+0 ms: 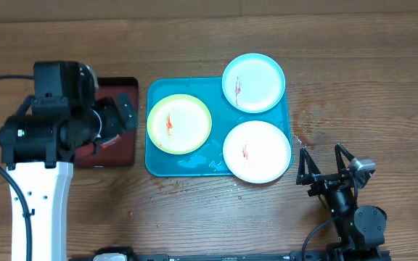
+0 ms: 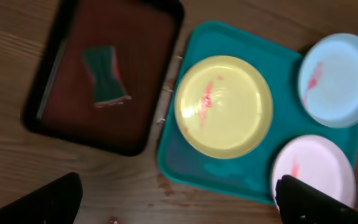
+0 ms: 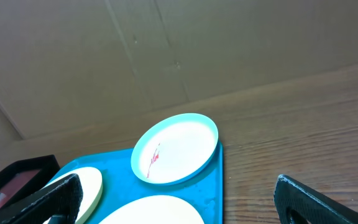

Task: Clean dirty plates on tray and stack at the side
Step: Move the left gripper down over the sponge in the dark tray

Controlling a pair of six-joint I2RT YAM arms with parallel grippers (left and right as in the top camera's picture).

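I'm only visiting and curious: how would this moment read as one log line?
left gripper: open, over black tray | right gripper: open, beside tray | yellow-green plate, blue plate, white plate: on tray, red-smeared | stacked: none

The left arm (image 1: pixel 41 206) rises as a white link from the near edge and bends at a bulky black wrist. Its left gripper (image 1: pixel 116 119) is turned to the right and downward. In the left wrist view its two dark fingers (image 2: pixel 48 206) sit at the bottom corners, jaws spread wide with nothing between them. The right arm (image 1: pixel 355 221) sits folded low at the near right. Its right gripper (image 1: pixel 323 165) points away from its base, jaws likewise parted wide and holding nothing.
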